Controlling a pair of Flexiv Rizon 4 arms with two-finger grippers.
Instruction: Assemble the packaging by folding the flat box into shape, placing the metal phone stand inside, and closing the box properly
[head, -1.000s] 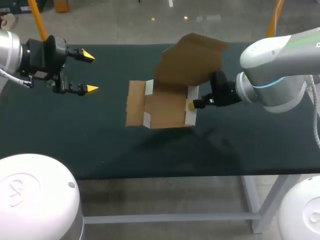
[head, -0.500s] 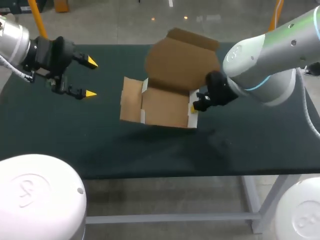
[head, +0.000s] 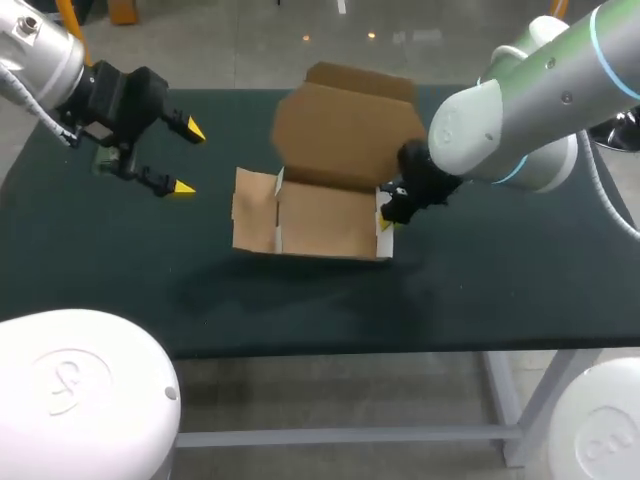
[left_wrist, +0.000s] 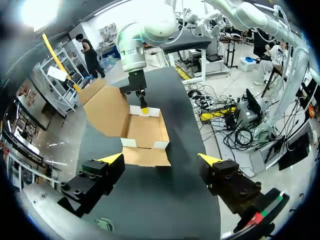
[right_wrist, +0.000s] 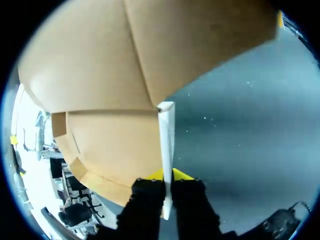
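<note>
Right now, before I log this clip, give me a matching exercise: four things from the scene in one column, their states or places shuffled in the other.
Column one:
1. left end effector
2. right end effector
3. box lid
4. side flap

Column two:
A. raised, standing behind the open tray
B. shut on the white side wall
C. open, apart from the box
D. spread outward, opposite the gripped side

Pairs: 1-C, 2-B, 3-A, 4-D.
</note>
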